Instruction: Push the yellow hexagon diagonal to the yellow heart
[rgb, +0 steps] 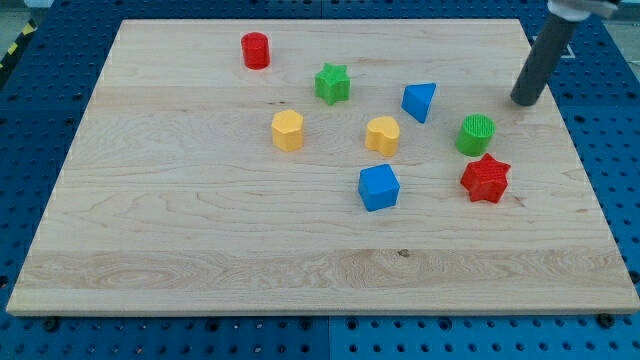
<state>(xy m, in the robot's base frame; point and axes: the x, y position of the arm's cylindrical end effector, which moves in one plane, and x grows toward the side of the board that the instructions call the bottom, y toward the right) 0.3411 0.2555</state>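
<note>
You are looking at a blue perforated bench (40, 60) carrying a pale wooden board (200, 240) that fills most of the view. The dark rod comes down from the view's top right corner, and my tip (523, 102) rests on the board near its right edge, at about 2 o'clock from the board's centre; it touches no block. There are no fingers on this rig, only the rod, so open or closed does not apply. Nearest to my tip is the green cylinder (476, 134), at roughly 7 o'clock from it and clearly apart. The red star (486, 178) lies just beside that cylinder, at its 5 o'clock. The blue cube (379, 187) sits near the centre of the board, at 6 o'clock from the yellow heart (383, 134). The blue triangular block (420, 101) is at about 1 o'clock from the heart. The green star (333, 83) is at about 11 o'clock from the heart. The yellow hexagon (287, 130) is at 9 o'clock from the heart, almost level with it and well apart, with bare board between them. The red cylinder (256, 50) stands alone toward the view's top, at about 11 o'clock from the hexagon.
</note>
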